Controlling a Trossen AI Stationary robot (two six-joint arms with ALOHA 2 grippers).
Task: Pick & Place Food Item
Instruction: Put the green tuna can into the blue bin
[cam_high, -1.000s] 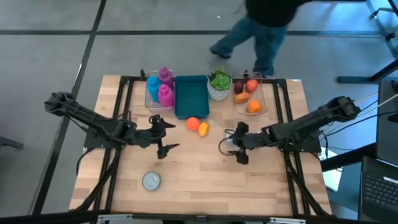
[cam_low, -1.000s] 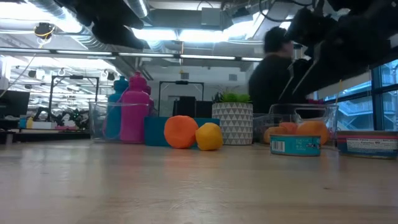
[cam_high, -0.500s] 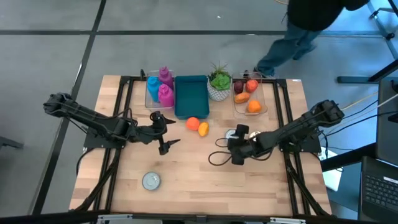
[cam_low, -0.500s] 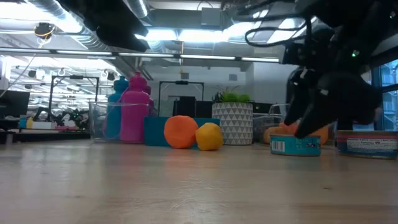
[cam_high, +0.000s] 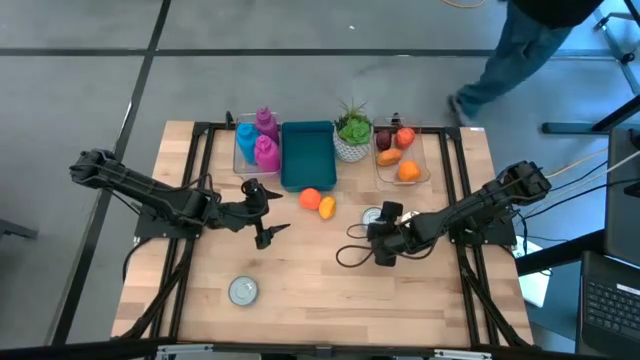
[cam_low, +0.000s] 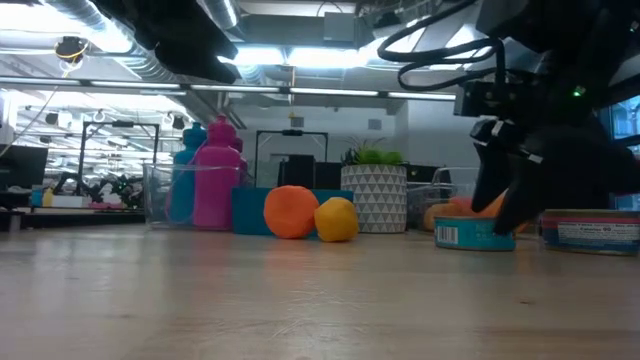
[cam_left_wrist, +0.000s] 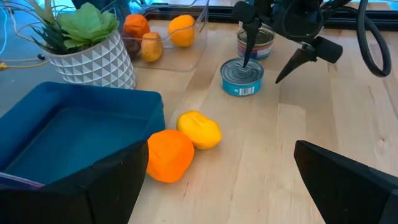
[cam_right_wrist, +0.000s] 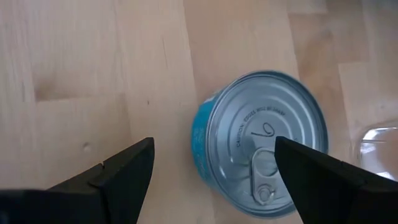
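Note:
A blue-labelled tin can (cam_right_wrist: 261, 146) stands upright on the wooden table, right of centre (cam_high: 372, 215). My right gripper (cam_right_wrist: 212, 149) hangs open just over it, pointing steeply down (cam_left_wrist: 261, 73). One finger is above the can's top and the other is beyond its side, over bare table. An orange (cam_high: 310, 198) and a yellow fruit (cam_high: 327, 207) lie on the table before a blue bin (cam_high: 307, 155). My left gripper (cam_high: 268, 213) waits open left of the fruit, holding nothing (cam_left_wrist: 221, 149). My right gripper has one fingertip (cam_left_wrist: 245, 62) down at the can's lid (cam_left_wrist: 241, 70), coming from above. I cannot tell whether it touches the lid. The can stands flat on the table.
A second can (cam_left_wrist: 256, 42) stands just to the right of the blue one, and another (cam_high: 243, 290) lies near the front left. Along the far edge stand a box of bottles (cam_high: 255, 145), a potted plant (cam_high: 352, 135) and a clear tub of fruit (cam_high: 400, 155). A person walks beyond the table.
My right gripper has come down toward the blue can and tipped steeply downward, staying open. The can has not moved. The person behind the table has walked off toward the right.

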